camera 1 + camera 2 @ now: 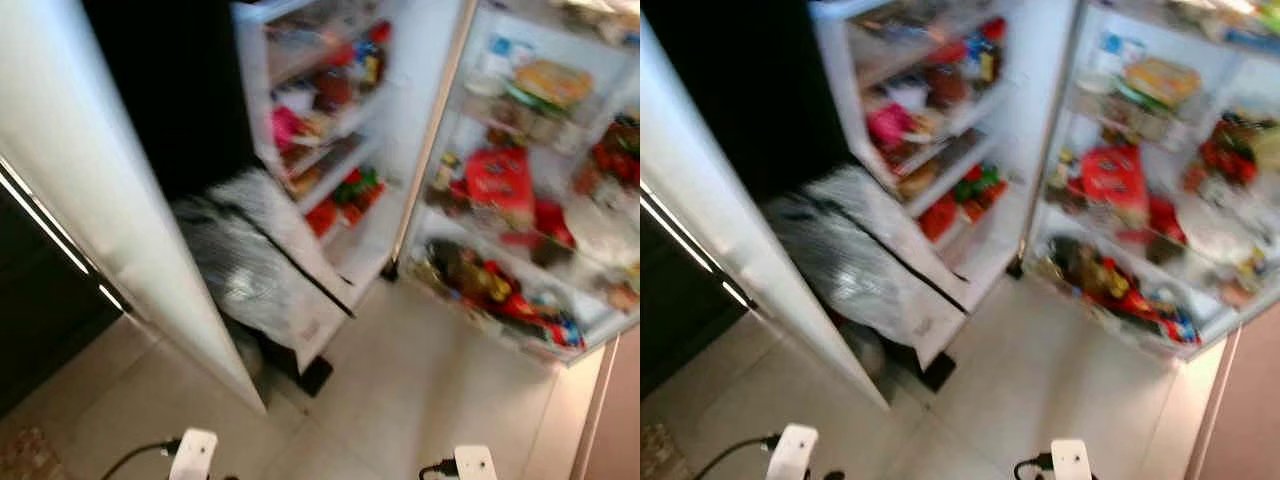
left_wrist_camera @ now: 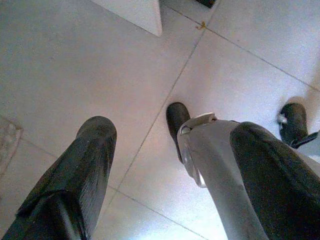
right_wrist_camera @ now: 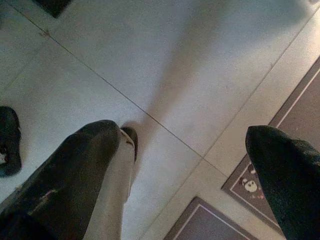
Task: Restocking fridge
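Left eye view: open fridge (image 1: 420, 130), blurred; door shelves (image 1: 330, 130) and inner shelves (image 1: 520, 200) packed with colourful packets. Left claw (image 2: 165, 165) and right claw (image 3: 185, 165) released, over floor tiles (image 3: 150, 60).

Blurred fridge shelves (image 1: 335, 125) carry what look like packaged foods (image 1: 498, 178); pale tiled floor (image 1: 420, 390) below.

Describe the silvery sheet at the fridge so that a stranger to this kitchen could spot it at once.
Start at the open fridge, both doors swung wide. Left of the inner stocked shelves, a silvery sheet hangs over the floor tiles. It alone shows crinkled wrap and a black strap rather than colourful packets.
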`<state>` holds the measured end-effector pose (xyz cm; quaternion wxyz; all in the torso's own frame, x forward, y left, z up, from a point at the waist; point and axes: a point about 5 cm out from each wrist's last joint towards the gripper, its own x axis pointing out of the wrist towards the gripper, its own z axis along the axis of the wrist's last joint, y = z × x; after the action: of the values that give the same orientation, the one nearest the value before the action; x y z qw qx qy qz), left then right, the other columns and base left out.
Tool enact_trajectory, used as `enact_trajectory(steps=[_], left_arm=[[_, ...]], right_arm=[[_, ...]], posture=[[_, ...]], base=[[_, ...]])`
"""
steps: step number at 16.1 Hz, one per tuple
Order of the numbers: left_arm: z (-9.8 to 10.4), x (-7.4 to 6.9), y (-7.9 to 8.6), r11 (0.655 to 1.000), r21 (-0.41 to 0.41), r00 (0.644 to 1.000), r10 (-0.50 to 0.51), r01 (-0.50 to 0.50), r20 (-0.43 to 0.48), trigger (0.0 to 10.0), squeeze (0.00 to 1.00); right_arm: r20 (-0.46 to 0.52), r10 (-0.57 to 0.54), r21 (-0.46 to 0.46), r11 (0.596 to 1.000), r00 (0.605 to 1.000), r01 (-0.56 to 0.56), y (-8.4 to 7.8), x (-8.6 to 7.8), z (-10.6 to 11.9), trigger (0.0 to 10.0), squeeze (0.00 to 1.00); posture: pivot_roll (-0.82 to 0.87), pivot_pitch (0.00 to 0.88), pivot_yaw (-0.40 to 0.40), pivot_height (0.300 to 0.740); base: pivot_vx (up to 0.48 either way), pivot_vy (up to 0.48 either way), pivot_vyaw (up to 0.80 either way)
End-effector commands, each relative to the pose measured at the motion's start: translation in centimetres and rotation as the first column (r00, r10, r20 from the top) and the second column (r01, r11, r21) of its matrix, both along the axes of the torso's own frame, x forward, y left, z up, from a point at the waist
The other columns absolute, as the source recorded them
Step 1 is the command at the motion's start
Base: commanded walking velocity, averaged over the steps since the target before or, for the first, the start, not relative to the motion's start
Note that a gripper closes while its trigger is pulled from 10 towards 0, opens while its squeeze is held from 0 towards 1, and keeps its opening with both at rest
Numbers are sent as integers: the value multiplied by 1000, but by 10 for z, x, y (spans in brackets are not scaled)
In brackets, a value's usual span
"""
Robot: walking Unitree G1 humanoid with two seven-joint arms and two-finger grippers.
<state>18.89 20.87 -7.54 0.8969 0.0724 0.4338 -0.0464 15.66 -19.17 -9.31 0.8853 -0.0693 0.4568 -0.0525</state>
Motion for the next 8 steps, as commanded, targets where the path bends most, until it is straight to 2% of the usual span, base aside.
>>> enact_trajectory(steps=[1,2,5,6,7,8], left_arm=[[-6,-10,-3,1000,-5,999,-5,5,-41,10000,0],[-6,-10,-4,1000,-5,999,-5,5,-44,10000,0],[-7,-10,-6,1000,-6,999,2,-2,-44,10000,0],[-7,-10,-7,1000,-7,999,0,0,-44,10000,0],[-6,-9,-6,1000,-5,999,-2,1,-44,10000,0],[-6,-10,-4,1000,-3,999,-3,3,-44,10000,0]], right_arm=[[-30,-30,-10,1000,999,29,-7,-9,-3,10000,0],[-26,-57,-8,998,998,56,-8,-9,-3,10000,0],[9,-120,-9,993,993,120,-17,-2,2,10000,0],[54,-196,-11,980,979,197,-26,4,7,10000,0],[174,-366,-51,924,914,379,-53,16,20,10000,0],[278,-468,-90,857,839,508,-76,22,34,10000,0]], posture=[[40,145,2,740],[36,145,4,740],[25,144,7,740],[20,141,11,740],[13,143,13,740],[7,142,14,740]], base=[[0,-352,0],[0,-274,0],[0,0,0],[0,0,0],[0,0,0],[0,0,0]])
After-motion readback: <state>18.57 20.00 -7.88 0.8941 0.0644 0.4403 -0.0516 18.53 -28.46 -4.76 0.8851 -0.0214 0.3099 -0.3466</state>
